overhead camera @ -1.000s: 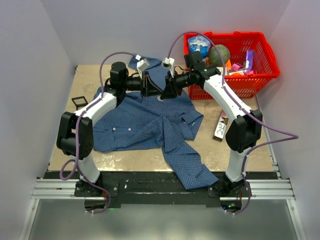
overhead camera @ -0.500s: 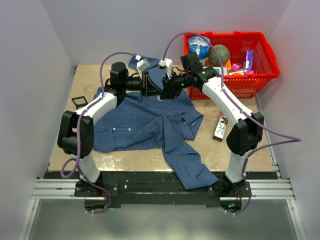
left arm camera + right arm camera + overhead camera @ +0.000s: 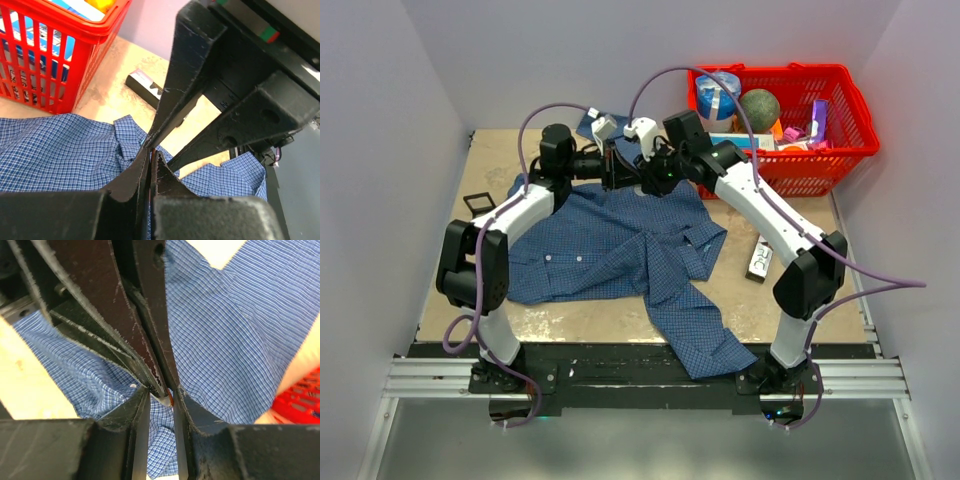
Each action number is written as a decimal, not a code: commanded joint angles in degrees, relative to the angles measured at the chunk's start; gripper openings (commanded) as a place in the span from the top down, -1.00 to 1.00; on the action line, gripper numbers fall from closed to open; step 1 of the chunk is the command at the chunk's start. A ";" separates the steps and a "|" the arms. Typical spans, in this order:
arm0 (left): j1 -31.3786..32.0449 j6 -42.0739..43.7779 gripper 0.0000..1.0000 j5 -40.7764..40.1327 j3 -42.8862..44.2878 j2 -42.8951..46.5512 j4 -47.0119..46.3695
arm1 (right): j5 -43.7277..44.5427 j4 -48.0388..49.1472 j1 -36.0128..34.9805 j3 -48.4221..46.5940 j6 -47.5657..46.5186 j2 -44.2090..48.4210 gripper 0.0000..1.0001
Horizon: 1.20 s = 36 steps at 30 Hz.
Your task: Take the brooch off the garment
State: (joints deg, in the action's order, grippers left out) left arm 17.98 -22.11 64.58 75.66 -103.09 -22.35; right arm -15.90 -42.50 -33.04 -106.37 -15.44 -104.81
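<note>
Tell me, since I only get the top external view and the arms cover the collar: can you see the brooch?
Observer: Yes. The right wrist view shows an orange-brown sliver of the brooch at the tips of the right gripper.
Operator: Gripped?
Observer: Cannot tell; a narrow gap shows between its fingers.
Operator: And the other arm?
Observer: The left wrist view shows the left gripper shut above the shirt.

top: overhead from near edge, looking down | wrists: close-up, facing each other, both above garment [image 3: 60,150]
</note>
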 commanded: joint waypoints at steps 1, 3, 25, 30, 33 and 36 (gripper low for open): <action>1.18 -3.64 1.00 5.82 3.00 1.66 -2.61 | 15.62 6.81 -0.27 0.02 4.26 0.92 1.00; 1.36 -3.64 1.00 6.00 3.00 1.66 -2.61 | 19.22 8.57 -0.19 0.02 8.65 1.37 1.00; 1.01 -1.27 1.00 2.13 2.56 1.14 0.99 | 1.58 12.61 5.17 -2.80 21.25 10.06 1.00; 0.83 -1.45 1.00 1.96 2.57 1.05 1.08 | -0.10 14.99 5.79 0.10 20.72 13.23 0.72; 0.83 -1.53 1.00 1.87 2.56 0.96 1.08 | 1.04 15.52 5.97 1.51 20.36 14.20 0.59; 0.83 -1.53 1.00 1.78 2.56 0.96 1.08 | 2.28 15.96 6.23 2.04 20.36 13.94 0.53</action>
State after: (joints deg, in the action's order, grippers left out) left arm 18.83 -23.05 65.32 77.52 -102.96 -21.02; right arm -14.52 -29.30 -26.98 -105.80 4.93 -90.59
